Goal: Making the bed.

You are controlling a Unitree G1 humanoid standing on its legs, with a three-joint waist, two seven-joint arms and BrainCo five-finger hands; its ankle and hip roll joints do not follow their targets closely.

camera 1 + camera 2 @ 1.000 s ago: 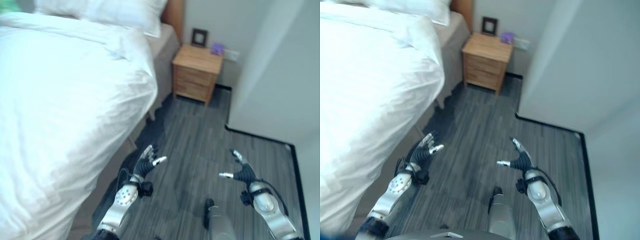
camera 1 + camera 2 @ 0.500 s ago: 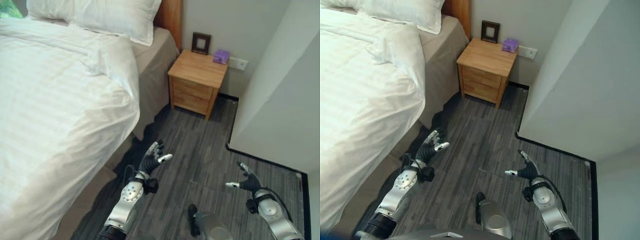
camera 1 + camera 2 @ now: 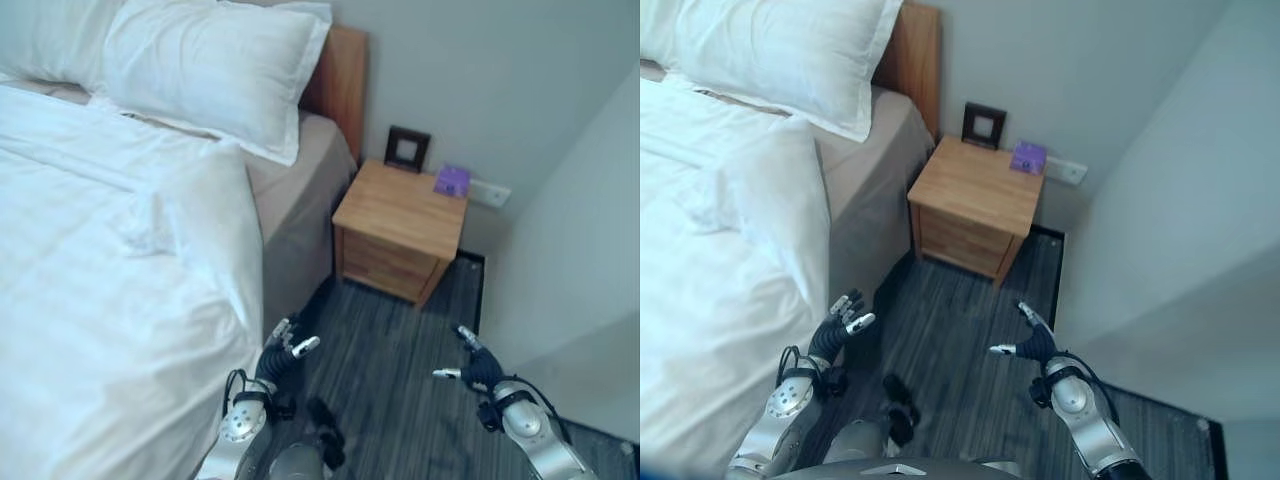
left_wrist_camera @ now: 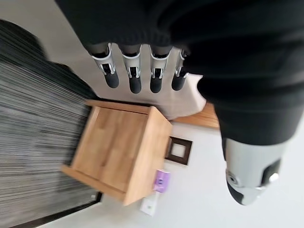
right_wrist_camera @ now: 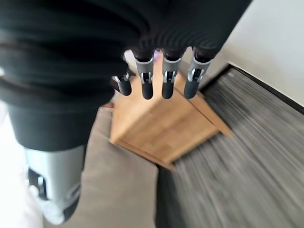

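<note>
We hold left hand and right hand open and empty; we should grasp the white duvet at its rumpled corner.

A wooden nightstand stands upper centre against a pale grey wall, bearing a dark picture frame and a small purple box. Grey striped flooring fills the lower centre.

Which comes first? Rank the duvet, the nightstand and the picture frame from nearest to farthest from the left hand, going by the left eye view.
1. Duvet: just beside the left hand, hanging off the bed's edge.
2. Nightstand: ahead, across the floor, by the wall.
3. Picture frame: on the nightstand's back edge, against the wall.
</note>
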